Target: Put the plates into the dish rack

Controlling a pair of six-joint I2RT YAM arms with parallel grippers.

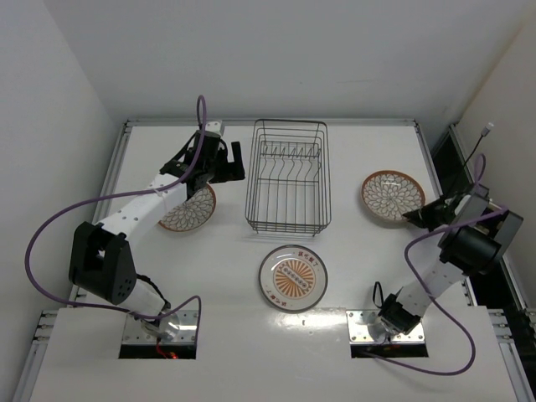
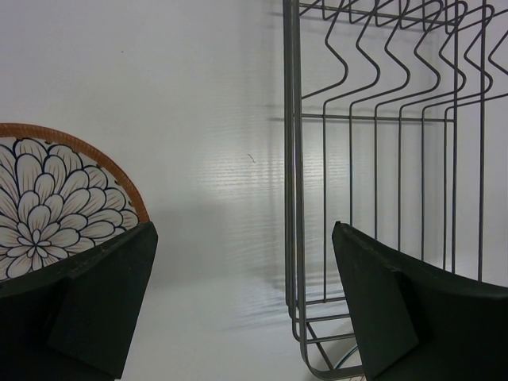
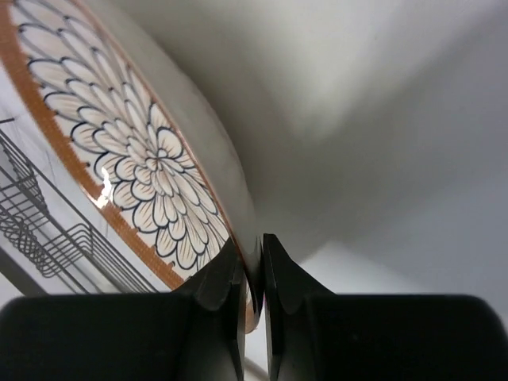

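The dark wire dish rack stands empty at the table's middle back. A scale-patterned plate lies flat to its left, partly under my left arm. My left gripper is open and empty, between that plate and the rack's left wall. In the left wrist view the plate is at the left and the rack at the right of the left gripper. The medallion plate lies flat in front of the rack. My right gripper is shut on the near rim of the second scale-patterned plate, right of the rack; the right wrist view shows the right gripper pinching that rim.
White walls enclose the table on three sides. A metal frame rail runs along the right edge, close to the right arm. A purple cable loops off the left arm.
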